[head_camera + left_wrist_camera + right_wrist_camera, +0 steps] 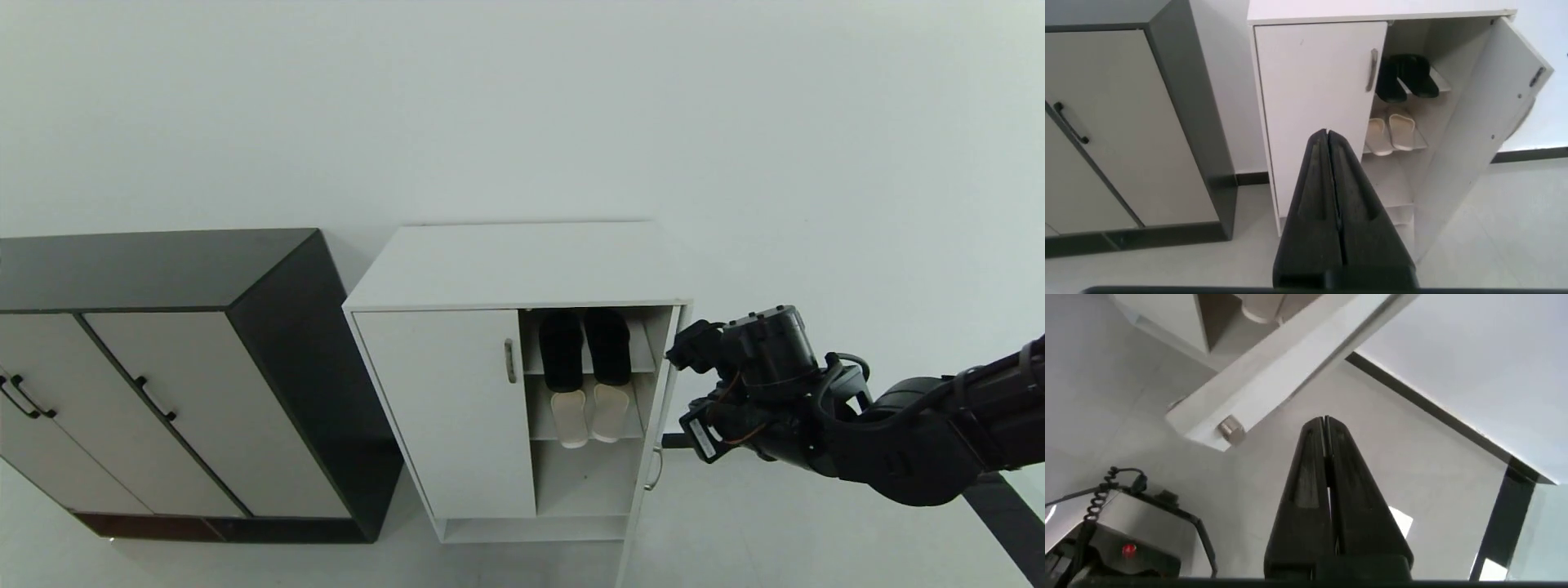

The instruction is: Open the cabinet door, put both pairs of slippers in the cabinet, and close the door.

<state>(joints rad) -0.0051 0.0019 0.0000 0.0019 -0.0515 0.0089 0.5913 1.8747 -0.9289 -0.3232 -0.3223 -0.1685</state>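
Note:
The white cabinet (514, 265) has its left door shut and its right door (657, 400) swung open, seen edge-on. Black slippers (584, 347) lie on the top shelf, white slippers (588, 415) on the shelf below. My right gripper (682, 351) is shut and empty at the outer face of the open door, near its top; I cannot tell whether it touches. In the right wrist view the shut right gripper (1325, 420) sits just off the door's edge (1290, 367). My left gripper (1327, 135) is shut and empty, held back from the cabinet front (1315, 90).
A dark cabinet (163, 269) with three grey doors stands to the left of the white one. A device with a coiled cable (1127, 547) sits on the floor below the right arm. A black baseboard (1004, 506) runs along the wall.

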